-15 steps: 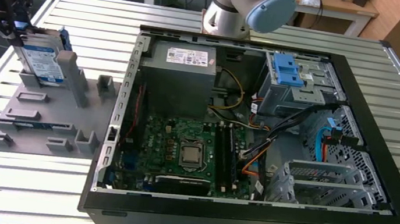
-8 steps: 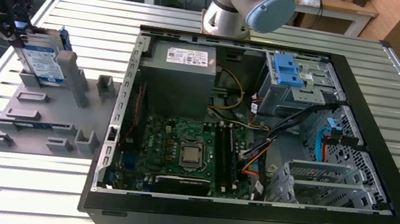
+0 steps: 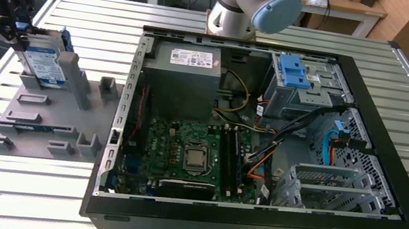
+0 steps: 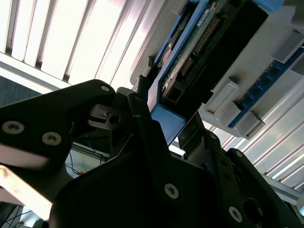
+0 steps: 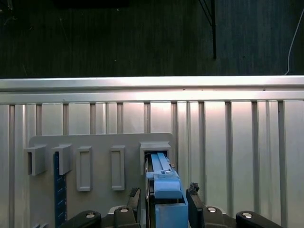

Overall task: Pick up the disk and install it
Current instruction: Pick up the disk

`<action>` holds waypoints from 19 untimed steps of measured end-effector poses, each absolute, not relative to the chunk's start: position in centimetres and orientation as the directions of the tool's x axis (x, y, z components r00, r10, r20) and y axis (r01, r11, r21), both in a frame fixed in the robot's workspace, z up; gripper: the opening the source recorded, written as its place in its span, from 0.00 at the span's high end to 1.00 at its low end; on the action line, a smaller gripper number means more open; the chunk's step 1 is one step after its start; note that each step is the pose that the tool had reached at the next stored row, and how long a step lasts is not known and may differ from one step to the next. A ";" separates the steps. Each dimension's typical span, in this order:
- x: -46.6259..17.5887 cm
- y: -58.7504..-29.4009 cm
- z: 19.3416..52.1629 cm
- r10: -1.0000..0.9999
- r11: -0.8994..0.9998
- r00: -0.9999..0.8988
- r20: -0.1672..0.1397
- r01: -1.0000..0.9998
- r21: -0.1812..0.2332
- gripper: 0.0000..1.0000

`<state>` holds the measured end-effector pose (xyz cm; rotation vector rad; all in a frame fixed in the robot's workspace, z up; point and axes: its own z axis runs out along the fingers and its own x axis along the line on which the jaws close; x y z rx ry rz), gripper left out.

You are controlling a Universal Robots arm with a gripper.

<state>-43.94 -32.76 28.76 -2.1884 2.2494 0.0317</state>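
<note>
1. At the exterior view's left, the end effector (image 3: pixel 17 34) is held over the upper edge of the disk (image 3: pixel 43 65).
2. The disk is stood on edge in a slot of the grey holder plate (image 3: pixel 34 126), which is laid on the slatted table (image 3: pixel 17 196).
3. In the first wrist view, the fingers (image 5: pixel 194 197) are seen closing on both sides of the disk's blue rail (image 5: pixel 166 185), but the disk is not yet gripped.
4. Further right, the open computer case (image 3: pixel 253 223) is laid on its side, well apart from the disk.
5. Inside it, the grey power supply (image 3: pixel 186 73), the motherboard (image 3: pixel 183 153) and the drive cage (image 3: pixel 294 73) are seen.
</note>
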 end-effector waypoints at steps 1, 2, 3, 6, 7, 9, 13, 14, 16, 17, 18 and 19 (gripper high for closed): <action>-43.9 -32.7 28.8 -0.999 0.028 -0.028 -0.016 -1.000 0.012 0.49; -43.9 -32.7 28.7 -0.999 0.027 -0.028 -0.016 -1.000 0.012 0.49; -43.9 -32.6 28.7 -0.999 0.027 -0.028 -0.015 -1.000 0.012 0.49; -43.9 -32.6 28.7 -1.000 0.027 -0.028 -0.015 -1.000 0.013 0.49; -43.9 -32.6 28.7 -1.000 0.027 -0.028 -0.014 -1.000 0.013 0.49; -43.9 -32.6 28.6 -1.000 0.027 -0.028 -0.014 -1.000 0.013 0.49; -44.0 -32.6 28.6 -1.000 0.027 -0.027 -0.014 -1.000 0.012 0.49; -44.1 -32.6 28.6 -1.000 0.027 -0.027 -0.014 -1.000 0.012 0.49; -44.1 -32.6 28.6 -1.000 0.027 -0.027 -0.014 -1.000 0.010 0.49; -44.2 -32.6 28.6 -1.000 0.027 -0.027 -0.014 -1.000 0.009 0.49; -44.2 -32.6 28.6 -1.000 0.027 -0.027 -0.014 -1.000 0.009 0.49; -44.3 -32.6 28.6 -1.000 0.026 -0.027 -0.014 -1.000 0.009 0.49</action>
